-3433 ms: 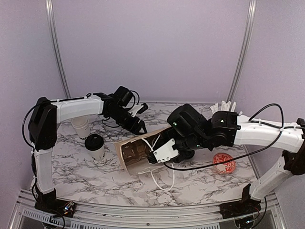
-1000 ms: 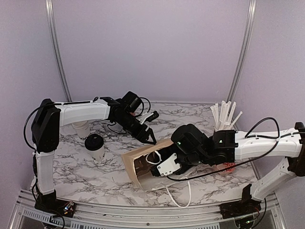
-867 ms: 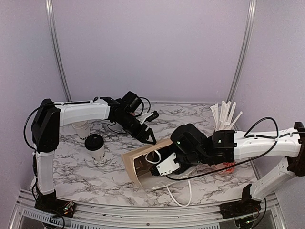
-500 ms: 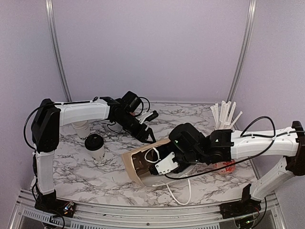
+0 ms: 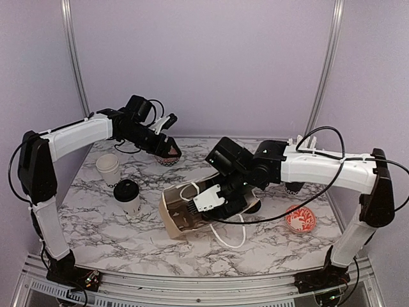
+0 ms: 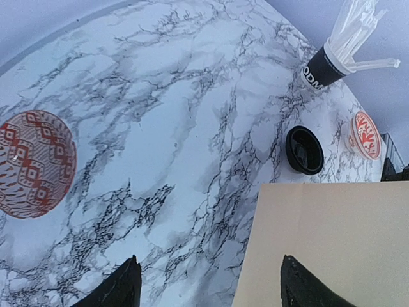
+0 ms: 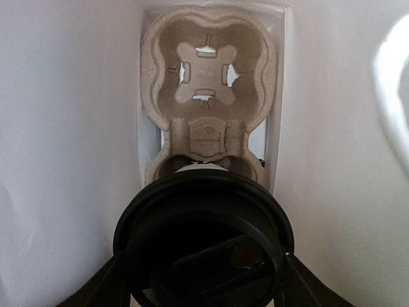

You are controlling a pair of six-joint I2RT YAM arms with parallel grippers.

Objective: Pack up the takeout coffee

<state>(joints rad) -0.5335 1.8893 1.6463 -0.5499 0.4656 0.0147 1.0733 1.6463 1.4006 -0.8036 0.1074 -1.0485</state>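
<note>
One lidded coffee cup (image 5: pixel 128 196) stands near the tabletop's (image 5: pixel 96 224) left edge. My left gripper (image 6: pixel 208 284) hangs spread and empty over the tabletop's rear, a red-patterned bowl (image 6: pixel 32 163) close below it. At the middle, my right gripper (image 7: pixel 199 281) reaches into the paper bag (image 5: pixel 172 220), pinching a second cup (image 7: pixel 201 249), black-lidded, before the pulp carrier (image 7: pixel 208 77).
</note>
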